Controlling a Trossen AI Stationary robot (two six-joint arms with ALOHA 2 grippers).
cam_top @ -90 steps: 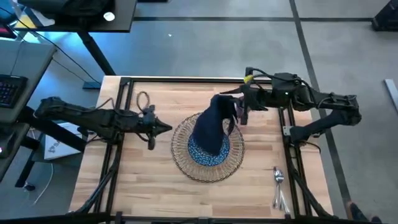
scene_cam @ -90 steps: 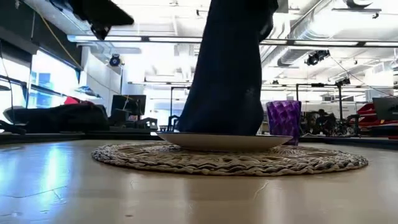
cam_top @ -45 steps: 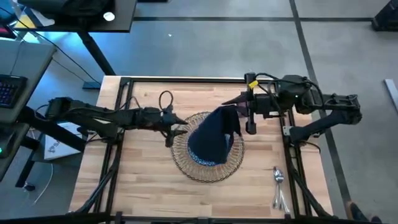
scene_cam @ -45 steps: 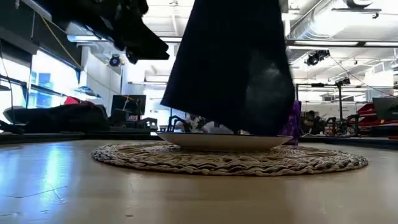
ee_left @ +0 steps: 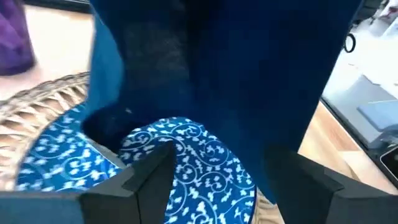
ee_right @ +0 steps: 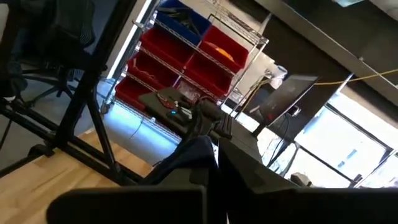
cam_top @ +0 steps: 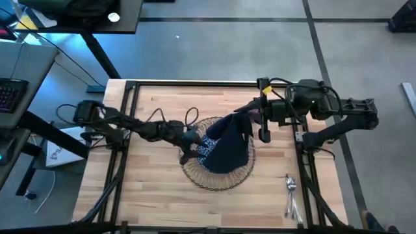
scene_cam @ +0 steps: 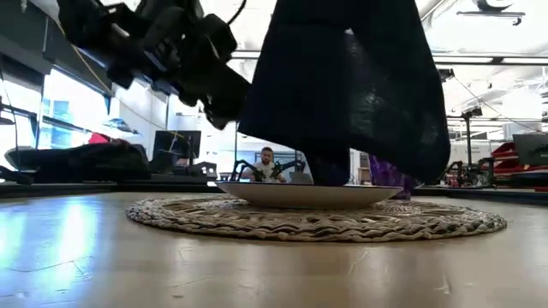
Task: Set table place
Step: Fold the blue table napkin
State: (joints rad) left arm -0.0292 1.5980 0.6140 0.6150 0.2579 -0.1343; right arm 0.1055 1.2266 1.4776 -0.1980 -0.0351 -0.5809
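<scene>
A dark navy napkin (cam_top: 229,144) hangs over the blue-white plate (cam_top: 204,151), which sits on the round wicker mat (cam_top: 218,174) mid-table. My right gripper (cam_top: 251,112) is shut on the napkin's top, above the mat's far right side. My left gripper (cam_top: 192,140) stands open at the plate's left edge. Its fingers (ee_left: 149,177) hover over the plate (ee_left: 180,155), with the hanging cloth (ee_left: 249,81) just ahead of them. The purple cup (scene_cam: 387,174) shows partly behind the napkin (scene_cam: 342,94). Silver cutlery (cam_top: 290,195) lies at the near right. My right gripper pinches the napkin's upper end (ee_right: 190,153) between its two shut fingers, which come from the table's right side. The cloth hangs slack below the gripper and widens downward. Its lower end (scene_cam: 330,174) reaches down to the plate.
The black rail frame (cam_top: 127,123) runs along the table's sides. A bare strip of wood (cam_top: 156,188) lies near and left of the mat. A person (scene_cam: 268,162) sits in the room beyond the table.
My left gripper has travelled toward the table's right, from left of the mat to the plate's left edge by the napkin, and has opened. My right gripper has shifted slightly right and nearer with the napkin. The cloth now hangs wider across the plate.
</scene>
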